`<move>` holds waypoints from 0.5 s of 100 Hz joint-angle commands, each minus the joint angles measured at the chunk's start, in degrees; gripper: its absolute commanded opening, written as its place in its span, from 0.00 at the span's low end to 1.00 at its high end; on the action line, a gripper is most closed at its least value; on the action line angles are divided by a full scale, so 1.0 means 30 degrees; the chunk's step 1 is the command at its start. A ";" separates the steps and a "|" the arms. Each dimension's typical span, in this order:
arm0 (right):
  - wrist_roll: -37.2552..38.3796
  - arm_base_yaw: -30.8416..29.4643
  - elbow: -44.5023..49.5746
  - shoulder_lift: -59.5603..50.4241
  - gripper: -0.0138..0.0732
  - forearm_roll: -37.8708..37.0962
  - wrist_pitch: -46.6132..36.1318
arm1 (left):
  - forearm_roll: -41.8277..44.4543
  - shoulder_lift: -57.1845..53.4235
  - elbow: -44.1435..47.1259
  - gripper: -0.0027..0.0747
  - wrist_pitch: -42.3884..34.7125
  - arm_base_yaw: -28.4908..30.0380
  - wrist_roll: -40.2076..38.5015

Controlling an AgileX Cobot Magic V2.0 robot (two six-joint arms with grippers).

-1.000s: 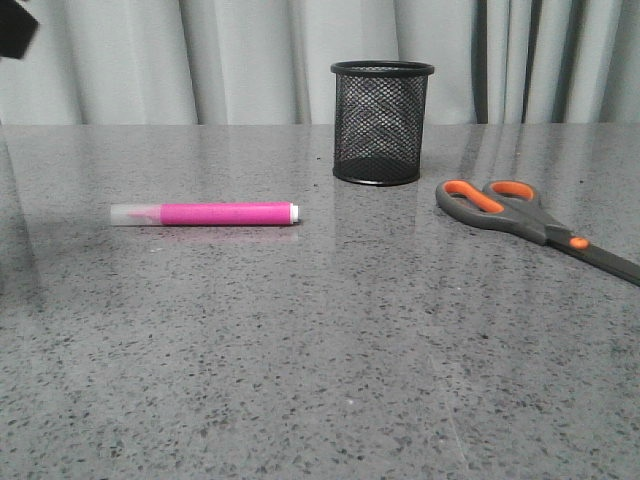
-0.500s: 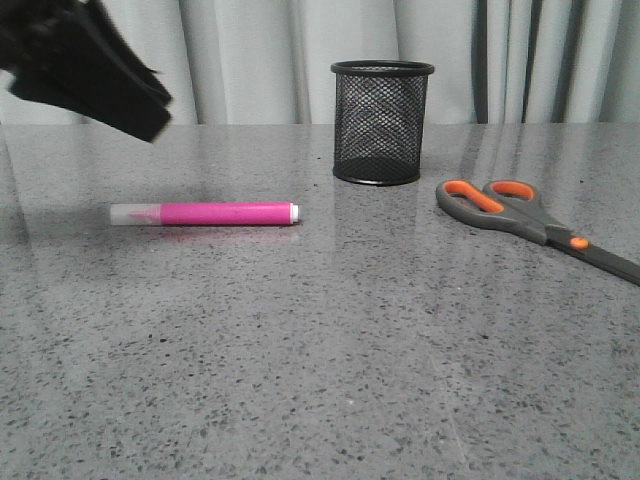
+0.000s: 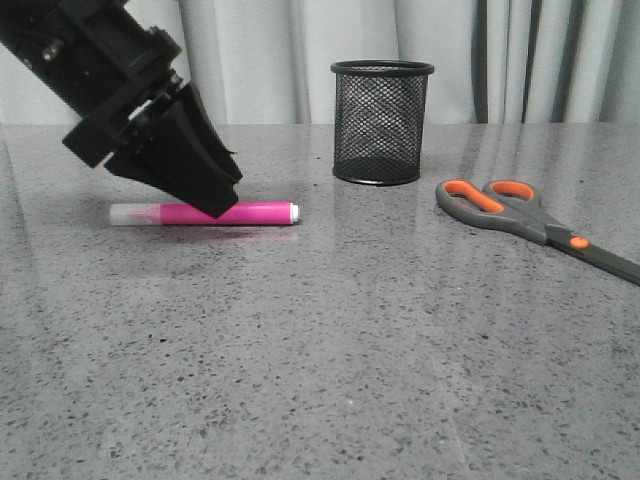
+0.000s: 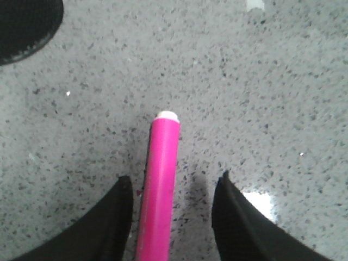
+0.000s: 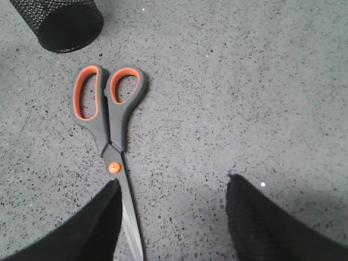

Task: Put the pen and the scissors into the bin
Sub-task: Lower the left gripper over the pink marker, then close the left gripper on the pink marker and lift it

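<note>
The pink pen (image 3: 255, 212) lies flat on the grey table, clear cap to the left. My left gripper (image 3: 215, 200) has come down over its middle. In the left wrist view this gripper (image 4: 174, 182) is open, and the pen (image 4: 161, 174) runs between the two fingers, close to one and apart from the other. The scissors (image 3: 520, 215) lie flat at the right with closed blades. My right gripper (image 5: 171, 185) is open above the table, and the scissors (image 5: 109, 125) have their blade beside one fingertip. The black mesh bin (image 3: 381, 122) stands upright at the back middle.
Grey curtains (image 3: 300, 50) hang behind the table's far edge. The bin's base shows at the edge of the left wrist view (image 4: 22, 27) and of the right wrist view (image 5: 60, 22). Speckled table surface (image 3: 330, 360) spreads in front of the objects.
My left arm has swung in from the upper left and dropped down onto the pen. The pen, scissors and bin have not moved.
</note>
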 commanded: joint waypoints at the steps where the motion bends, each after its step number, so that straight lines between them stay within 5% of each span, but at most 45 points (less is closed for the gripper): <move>1: -0.0254 -0.0013 -0.0709 -0.0005 0.60 0.0108 -0.0974 | -0.0810 -0.0662 -0.0626 0.44 -0.0250 -0.0155 0.0038; 50: -0.0254 -0.0013 -0.0709 -0.0005 0.60 0.0108 -0.0974 | 0.0314 -0.0652 -0.0626 0.44 -0.0523 -0.0155 0.0038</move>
